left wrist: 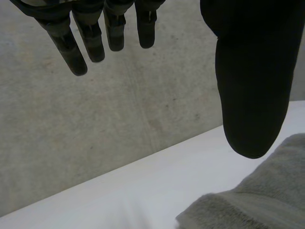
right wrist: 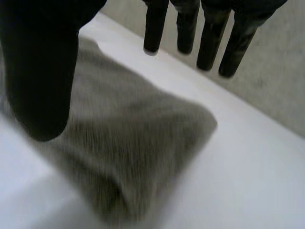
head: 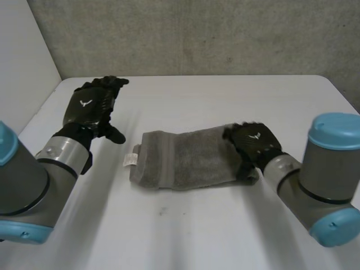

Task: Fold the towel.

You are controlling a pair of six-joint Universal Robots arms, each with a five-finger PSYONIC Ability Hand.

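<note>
A grey towel [head: 185, 157] lies folded into a thick strip across the middle of the white table [head: 185, 236], with a small white label [head: 131, 160] at its left end. My right hand [head: 253, 143] rests over the strip's right end, and its fingers [right wrist: 209, 38] are straight and spread above the towel [right wrist: 128, 143], holding nothing. My left hand [head: 90, 107] hovers open to the left of the towel and is clear of it. In the left wrist view its thumb [left wrist: 252, 86] hangs above a corner of the towel [left wrist: 257, 200].
A grey wall [head: 197, 34] stands behind the table's far edge. A white panel [head: 22, 62] borders the left side. Bare tabletop surrounds the towel in front and behind.
</note>
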